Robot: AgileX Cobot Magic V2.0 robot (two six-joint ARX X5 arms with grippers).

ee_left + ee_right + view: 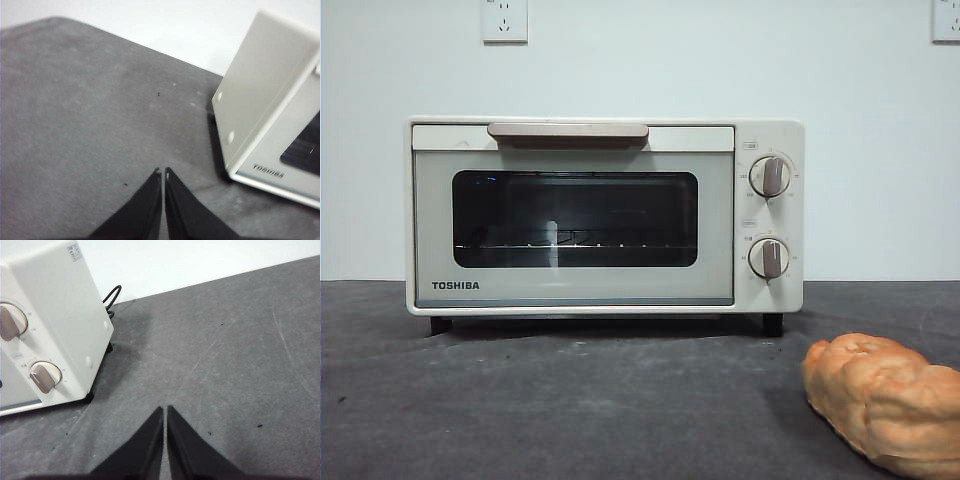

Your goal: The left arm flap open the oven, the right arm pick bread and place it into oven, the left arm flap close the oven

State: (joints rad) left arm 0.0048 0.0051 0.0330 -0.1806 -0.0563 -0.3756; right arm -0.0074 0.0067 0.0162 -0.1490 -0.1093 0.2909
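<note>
I think I am in a test room, not a real kitchen. My table [570, 400] has a plain dark grey mat, and the wall [640, 70] behind is bare white with two power sockets [504, 20]. Only a toaster oven [605, 215] and a bread [890, 400] sit here.

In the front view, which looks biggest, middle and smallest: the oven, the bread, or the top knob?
1. The oven looks biggest.
2. The bread, though it lies nearer the camera and is cut off at the edge.
3. The top knob looks smallest.
</note>
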